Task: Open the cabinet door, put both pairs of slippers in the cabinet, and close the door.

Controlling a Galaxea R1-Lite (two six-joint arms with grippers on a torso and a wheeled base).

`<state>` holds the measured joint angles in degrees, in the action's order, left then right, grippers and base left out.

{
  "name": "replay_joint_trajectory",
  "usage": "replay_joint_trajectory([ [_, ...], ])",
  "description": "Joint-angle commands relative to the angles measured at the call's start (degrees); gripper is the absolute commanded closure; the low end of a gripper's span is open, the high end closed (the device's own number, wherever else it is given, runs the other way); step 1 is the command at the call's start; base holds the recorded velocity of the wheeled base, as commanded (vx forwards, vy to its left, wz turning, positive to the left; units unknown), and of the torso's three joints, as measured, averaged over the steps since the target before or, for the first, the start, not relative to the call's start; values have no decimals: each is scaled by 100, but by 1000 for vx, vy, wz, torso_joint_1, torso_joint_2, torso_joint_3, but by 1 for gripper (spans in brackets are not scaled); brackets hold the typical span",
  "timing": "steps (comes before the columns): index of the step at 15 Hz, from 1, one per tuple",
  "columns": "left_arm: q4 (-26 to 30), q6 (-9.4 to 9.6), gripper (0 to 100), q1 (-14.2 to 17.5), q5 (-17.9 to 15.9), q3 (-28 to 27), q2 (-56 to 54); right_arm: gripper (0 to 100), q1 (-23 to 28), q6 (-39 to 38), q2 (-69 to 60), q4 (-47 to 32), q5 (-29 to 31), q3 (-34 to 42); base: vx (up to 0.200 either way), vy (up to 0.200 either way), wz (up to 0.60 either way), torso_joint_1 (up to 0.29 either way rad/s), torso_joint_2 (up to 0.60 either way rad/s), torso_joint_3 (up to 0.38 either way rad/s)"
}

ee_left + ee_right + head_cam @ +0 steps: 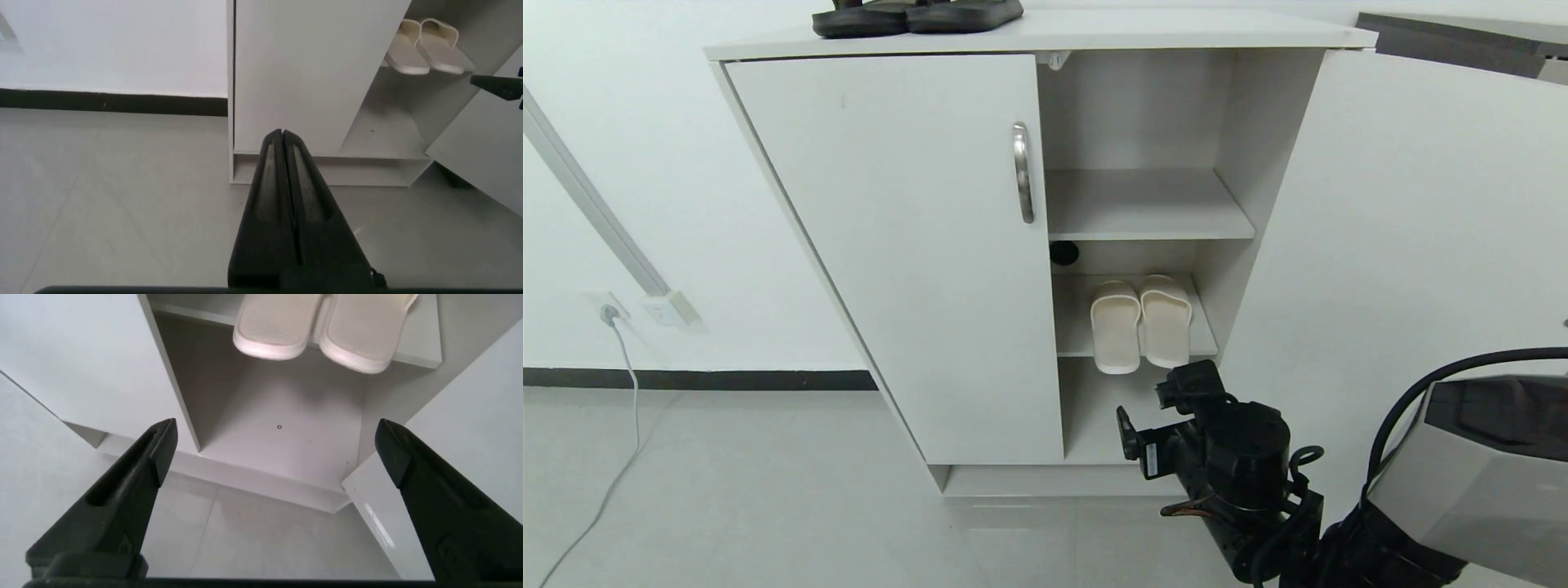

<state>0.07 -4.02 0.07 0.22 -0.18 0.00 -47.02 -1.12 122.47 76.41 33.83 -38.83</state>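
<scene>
Halfway: one pair shelved, one pair on top

A flat-panelled white cabinet (1176,37) fills the middle of the head view. Its right door (1421,245) is swung wide toward the right edge of the frame. The left door (890,261) is shut, with a curved metal handle (1023,172) at its inner edge. Smooth pale floor tiles (768,490) lie open at lower left.

Inside, the upper shelf (1147,204) is bare. The cream slippers (1141,323) sit side by side on the shelf below, their rounded ends overhanging its front edge. The black slippers (915,15) rest on the cabinet's top, at the upper edge left of centre.

The right gripper (276,433) hangs spread wide and unladen, just below the cream pair before the bottom compartment. The left gripper (282,139) is clenched on nothing, low over the floor and facing the cabinet's base.
</scene>
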Motion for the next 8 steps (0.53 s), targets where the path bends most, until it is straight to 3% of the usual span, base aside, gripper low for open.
replay_joint_trajectory([
  [1,1,7,100,1,4,1,9,0,0,-2,40,-3,1,-2,0,0,0,2,-2,193],
  [8,1,7,100,1,4,1,0,0,9,42,67,41,10,-11,0,0,0,2,5,203],
])
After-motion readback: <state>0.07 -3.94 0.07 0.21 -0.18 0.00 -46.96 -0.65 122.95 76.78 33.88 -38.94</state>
